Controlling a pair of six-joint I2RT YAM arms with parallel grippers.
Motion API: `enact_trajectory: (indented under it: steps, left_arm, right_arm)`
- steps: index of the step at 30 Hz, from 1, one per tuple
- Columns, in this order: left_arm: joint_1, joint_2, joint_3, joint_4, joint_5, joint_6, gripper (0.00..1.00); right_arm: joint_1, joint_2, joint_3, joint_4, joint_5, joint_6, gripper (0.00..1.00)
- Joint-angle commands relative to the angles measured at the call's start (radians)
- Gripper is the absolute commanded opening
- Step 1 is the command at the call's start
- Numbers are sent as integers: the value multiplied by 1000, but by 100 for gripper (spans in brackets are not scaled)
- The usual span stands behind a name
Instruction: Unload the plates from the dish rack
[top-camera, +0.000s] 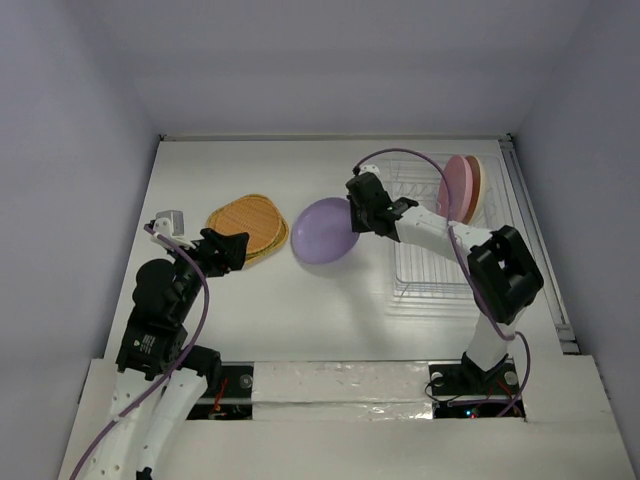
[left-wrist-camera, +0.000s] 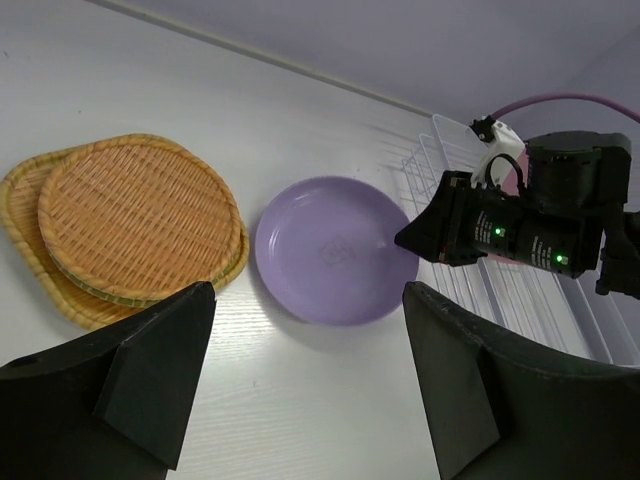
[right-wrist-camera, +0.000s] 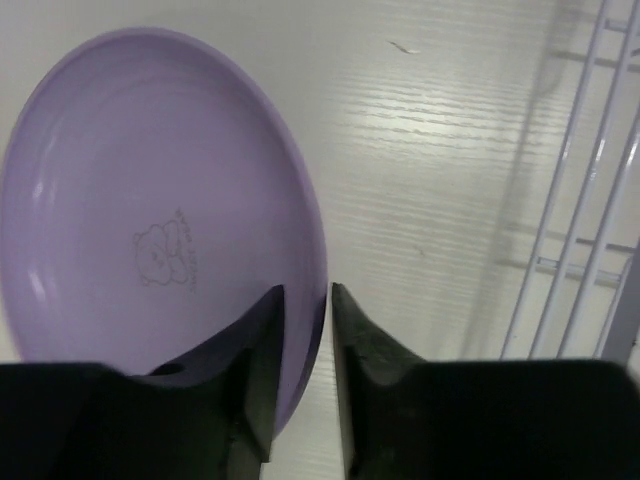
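A round lavender plate (top-camera: 325, 231) (left-wrist-camera: 335, 250) (right-wrist-camera: 150, 200) lies on the white table, left of the dish rack (top-camera: 430, 270) (left-wrist-camera: 520, 300) (right-wrist-camera: 590, 200). My right gripper (top-camera: 357, 215) (right-wrist-camera: 330, 290) straddles its right rim, jaws a little apart, with a thin gap between the rim and the outer finger. Two orange-yellow woven plates (top-camera: 248, 225) (left-wrist-camera: 130, 215) are stacked to the left. My left gripper (top-camera: 238, 248) (left-wrist-camera: 308, 295) hovers open next to them, holding nothing. A pink plate (top-camera: 460, 185) and a cream one (top-camera: 476, 185) stand upright at the rack's far end.
The rack's near slots hold nothing. A small grey camera (top-camera: 172, 219) sits on my left gripper. The table's right edge runs just beyond the rack, and walls enclose the back and both sides.
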Motion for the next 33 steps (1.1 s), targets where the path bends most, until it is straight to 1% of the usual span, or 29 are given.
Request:
enact_trajectory:
  steps: [1, 4, 7, 12, 13, 14, 15, 16, 17, 19, 20, 21, 23, 25, 26, 27, 28, 29, 30, 31, 33]
  left_arm:
    - [8, 9, -8, 60, 19, 12, 73]
    - [8, 6, -8, 60, 19, 11, 73]
    - [8, 6, -8, 58, 19, 12, 73]
    - [8, 1, -8, 58, 19, 11, 73]
    - [8, 1, -8, 58, 20, 12, 73]
    - [8, 1, -8, 58, 19, 12, 73]
    - [8, -2, -8, 60, 20, 12, 73]
    - [8, 0, -7, 58, 20, 12, 73]
    - [8, -3, -8, 58, 19, 12, 73]
    - [8, -11, -8, 58, 19, 14, 73]
    - [8, -13, -8, 60, 19, 12, 73]
    - [8, -14, -8, 58, 20, 12, 73]
    - [8, -20, -8, 61, 22, 12, 72]
    - [8, -23, -10, 63, 24, 14, 64]
    - [8, -23, -10, 63, 25, 14, 59]
    - [8, -23, -10, 64, 25, 14, 46]
    - [8, -22, -10, 64, 27, 15, 39]
    - [8, -20, -10, 64, 27, 15, 32]
    - [8, -20, -10, 63, 24, 17, 22]
    - [8, -19, -10, 63, 22, 15, 18]
    - [8, -19, -8, 58, 17, 15, 14]
  right_arm:
    - [2, 11, -19, 24, 103, 21, 34]
    - [2, 3, -19, 21, 97, 10, 46]
    - [2, -23, -21, 27, 56, -3, 47]
    - [2, -115, -29, 18, 71, -6, 47]
    - [2, -142, -36, 22, 104, -4, 45]
    - [2, -203, -50, 24, 120, -6, 42]
    - [2, -237, -55, 22, 137, -6, 38]
    - [-12, -268, -61, 16, 167, -7, 24]
    - [-25, -325, -65, 7, 184, -10, 16]
    - [-97, -377, -82, -20, 230, -12, 0]
    - [-125, -423, -91, -24, 240, -21, 0]
    - [-183, -440, -111, -31, 253, -27, 0]
    - [-235, -465, -122, -73, 328, -35, 0]
    - [-286, -480, -128, -117, 419, -42, 0]
    - [-286, -480, -127, -129, 446, -50, 7]
    - [-297, -469, -124, -143, 474, -55, 17]
    - [-297, -457, -115, -184, 541, -50, 41]
    - [-297, -448, -98, -198, 562, -44, 51]
    - [-306, -442, -93, -203, 565, -44, 57]
    - [-306, -434, -88, -197, 551, -45, 59]
    - [-331, -425, -81, -186, 543, -47, 58]
